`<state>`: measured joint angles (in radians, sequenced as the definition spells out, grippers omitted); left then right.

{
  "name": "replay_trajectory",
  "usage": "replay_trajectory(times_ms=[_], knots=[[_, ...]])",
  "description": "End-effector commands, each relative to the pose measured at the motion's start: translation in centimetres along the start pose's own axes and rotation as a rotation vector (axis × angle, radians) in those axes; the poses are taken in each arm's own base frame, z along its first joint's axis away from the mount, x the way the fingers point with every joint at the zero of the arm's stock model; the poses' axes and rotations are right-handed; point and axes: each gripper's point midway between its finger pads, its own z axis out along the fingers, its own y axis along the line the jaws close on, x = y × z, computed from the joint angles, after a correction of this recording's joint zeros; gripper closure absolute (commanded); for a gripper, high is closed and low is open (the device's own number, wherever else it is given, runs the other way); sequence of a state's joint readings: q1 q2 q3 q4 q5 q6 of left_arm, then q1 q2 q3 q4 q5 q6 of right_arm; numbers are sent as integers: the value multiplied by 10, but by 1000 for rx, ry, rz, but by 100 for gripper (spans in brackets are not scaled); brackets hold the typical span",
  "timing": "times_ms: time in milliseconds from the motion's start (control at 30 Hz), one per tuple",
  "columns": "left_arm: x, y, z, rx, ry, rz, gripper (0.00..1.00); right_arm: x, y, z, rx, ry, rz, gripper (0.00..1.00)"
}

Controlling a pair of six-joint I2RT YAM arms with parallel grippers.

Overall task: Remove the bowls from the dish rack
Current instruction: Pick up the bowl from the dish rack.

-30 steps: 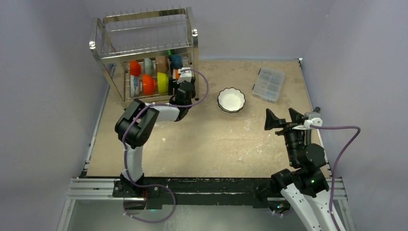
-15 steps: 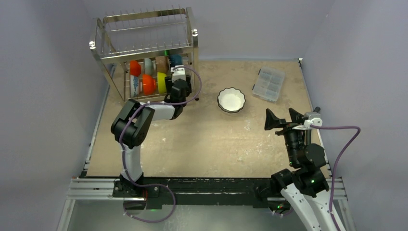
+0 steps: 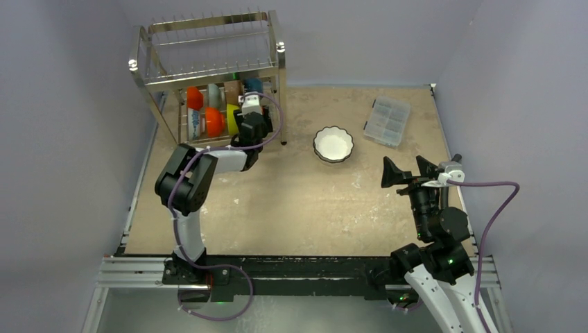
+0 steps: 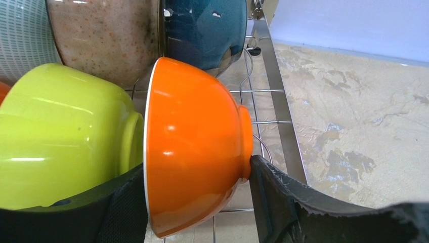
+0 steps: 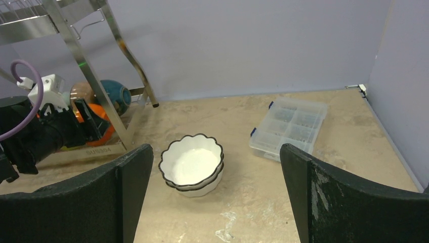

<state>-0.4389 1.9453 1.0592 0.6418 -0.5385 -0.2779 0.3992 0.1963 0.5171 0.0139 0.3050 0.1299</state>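
The steel dish rack [image 3: 208, 48] stands at the far left, with several bowls on edge in its lower tier. My left gripper [image 3: 248, 111] reaches into that tier. In the left wrist view it [image 4: 197, 197] is shut on an orange bowl [image 4: 192, 147], one finger at the rim and the other against the foot. A yellow-green bowl [image 4: 60, 131], a tan speckled bowl [image 4: 106, 35] and a teal bowl [image 4: 202, 30] sit beside it. Two white scalloped bowls [image 3: 333, 143] are stacked on the table. My right gripper [image 3: 409, 170] is open and empty, well short of that stack [image 5: 192, 164].
A clear plastic compartment box [image 3: 387, 121] lies at the far right, also in the right wrist view [image 5: 289, 128]. The rack's right leg and base bar [image 4: 283, 116] run close to my left gripper's right finger. Purple walls close in the table on three sides.
My left gripper has turned a little in the rack's lower tier, over the rightmost orange bowl. The right arm has not moved.
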Motion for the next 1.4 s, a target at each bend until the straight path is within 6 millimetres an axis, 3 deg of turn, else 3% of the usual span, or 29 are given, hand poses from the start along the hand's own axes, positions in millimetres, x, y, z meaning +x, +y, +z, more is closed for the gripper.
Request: replay_trajectory(times_ms=[0,433,633,1367], knots=[[-33,7,-4,-4,-61,-63,37,-13,0,0,3,-51,2,1],[-39,8,-7,-8,-46,-65,37,-18,0,-3,0,-72,8,1],[-40,4,-10,26,-40,-71,45,-18,-1,-4,0,-74,8,2],[-62,-11,-24,187,-29,-168,49,-21,0,-6,-7,-84,14,1]])
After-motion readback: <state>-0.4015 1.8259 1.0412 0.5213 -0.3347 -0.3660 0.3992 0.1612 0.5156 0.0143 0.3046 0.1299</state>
